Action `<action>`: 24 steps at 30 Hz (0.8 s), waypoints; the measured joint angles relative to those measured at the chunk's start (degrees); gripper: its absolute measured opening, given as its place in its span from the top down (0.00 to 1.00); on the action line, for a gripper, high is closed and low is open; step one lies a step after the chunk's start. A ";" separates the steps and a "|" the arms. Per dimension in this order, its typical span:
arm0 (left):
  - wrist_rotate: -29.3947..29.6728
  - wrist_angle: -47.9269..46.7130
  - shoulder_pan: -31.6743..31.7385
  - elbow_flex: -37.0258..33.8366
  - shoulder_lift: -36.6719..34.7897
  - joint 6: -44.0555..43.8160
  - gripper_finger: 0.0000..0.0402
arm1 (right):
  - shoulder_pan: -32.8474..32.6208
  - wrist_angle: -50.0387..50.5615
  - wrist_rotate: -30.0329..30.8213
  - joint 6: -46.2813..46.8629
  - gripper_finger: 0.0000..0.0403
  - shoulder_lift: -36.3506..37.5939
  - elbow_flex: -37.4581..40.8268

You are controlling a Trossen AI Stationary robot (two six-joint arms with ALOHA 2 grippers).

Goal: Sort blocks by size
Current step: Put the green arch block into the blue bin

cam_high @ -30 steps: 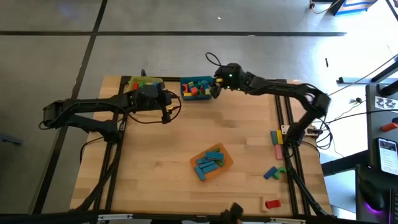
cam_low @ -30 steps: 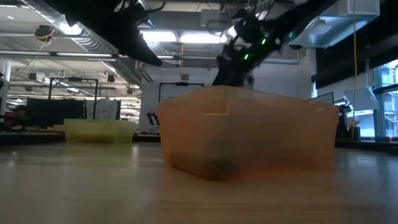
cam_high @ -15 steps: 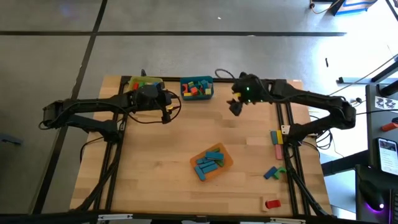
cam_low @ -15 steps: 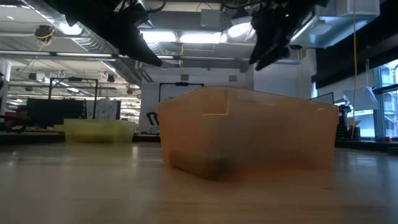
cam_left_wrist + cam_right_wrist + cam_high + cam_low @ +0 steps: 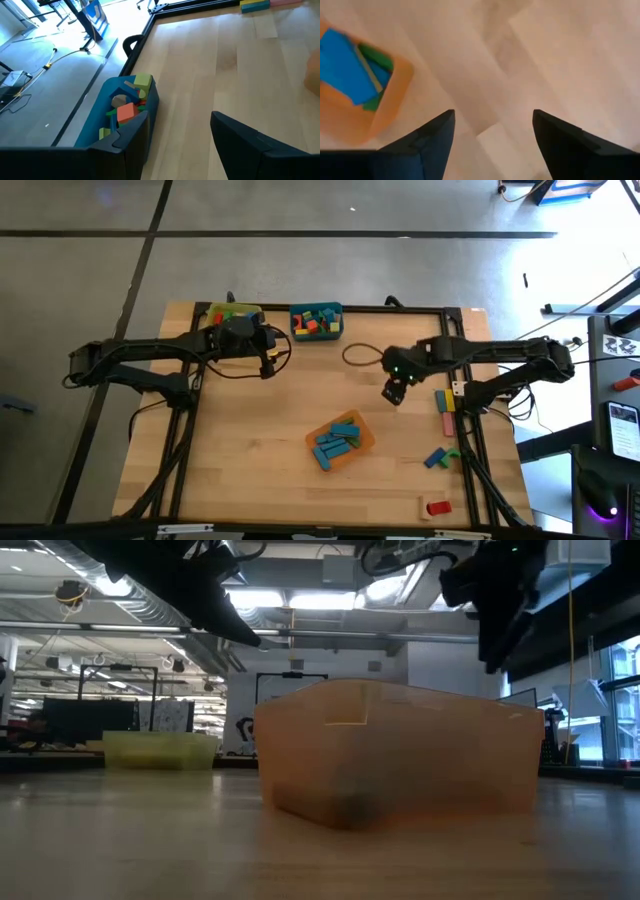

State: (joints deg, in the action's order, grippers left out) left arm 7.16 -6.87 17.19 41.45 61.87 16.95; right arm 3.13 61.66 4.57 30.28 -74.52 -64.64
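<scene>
My right gripper (image 5: 393, 394) had left the teal rectangular bin (image 5: 317, 321) at the table's far edge, where it hung a second before, and had come out over bare wood beside the orange rectangular bin (image 5: 341, 442), on that bin's far right. Its jaws stood wide and carried nothing; between my fingers (image 5: 427, 140) I saw only the light wooden table (image 5: 560, 60) and a corner of the orange bin with blue and green blocks (image 5: 350, 70) inside. My left gripper (image 5: 268, 352) had not shifted: it hovered just beside the teal bin, jaws spread, empty.

The small painted wooden blocks lay in several places. A mixed heap of red, green, yellow and blue ones filled the teal bin (image 5: 120, 117). Long blue ones (image 5: 336, 442) sat in the orange bin. To that bin's right, a pink, yellow and blue group (image 5: 443, 408) lay by the black frame rail (image 5: 462, 430), a blue and green pair (image 5: 440, 457) nearer the front, and one red block (image 5: 437, 507) at the front edge. A yellow-green bin (image 5: 232, 313) stood left of the teal bin, partly under my left arm.

From table level the orange bin (image 5: 400, 755) blocked most of what lay behind it.
</scene>
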 joint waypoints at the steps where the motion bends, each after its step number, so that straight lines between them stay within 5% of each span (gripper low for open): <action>1: 0.00 0.00 0.00 0.00 0.00 -0.02 0.51 | -1.15 0.26 -0.45 1.58 0.34 0.02 0.29; 18: 0.01 -0.28 0.00 0.00 0.00 -0.66 0.51 | -18.72 -0.12 -7.61 25.24 0.34 0.00 6.56; 24: 0.00 -0.50 0.00 0.00 0.00 -0.48 0.51 | -25.51 -0.03 -8.32 26.67 0.34 0.00 10.06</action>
State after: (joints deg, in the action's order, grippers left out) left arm 7.16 -7.38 17.19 41.45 61.87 16.47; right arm -22.38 61.63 -3.75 56.95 -74.52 -54.57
